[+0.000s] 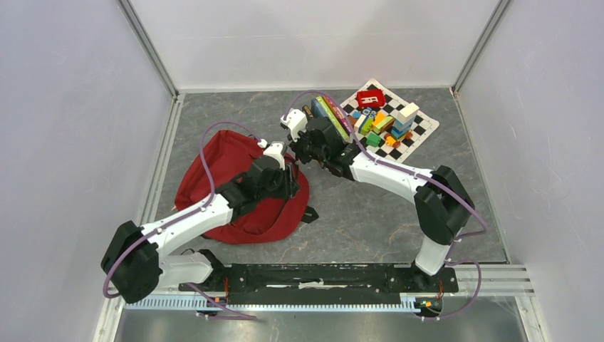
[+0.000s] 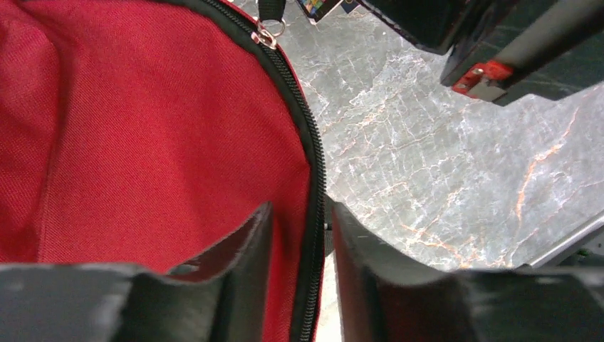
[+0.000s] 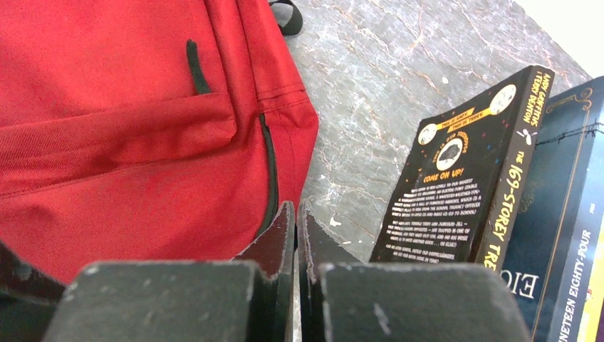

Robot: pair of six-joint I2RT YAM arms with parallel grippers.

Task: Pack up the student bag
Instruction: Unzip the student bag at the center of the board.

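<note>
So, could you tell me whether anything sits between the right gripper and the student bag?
Nothing visible does. The right gripper is right at the edge of the student bag, jaws nearly shut; the books lie off to its side.

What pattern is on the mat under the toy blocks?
Black-and-white checks on the square mat, clearest in the top external view.

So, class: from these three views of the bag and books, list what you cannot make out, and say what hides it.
- Bag interior: zipper appears open in the left wrist view; top view blocked by the left arm.
- What the right gripper holds, if anything: jaws nearly together, hiding anything thin between them.
- Second book: lower end cut by the right wrist frame edge.
- Toy pile on the checkered mat: pieces too small to identify from above.
</note>
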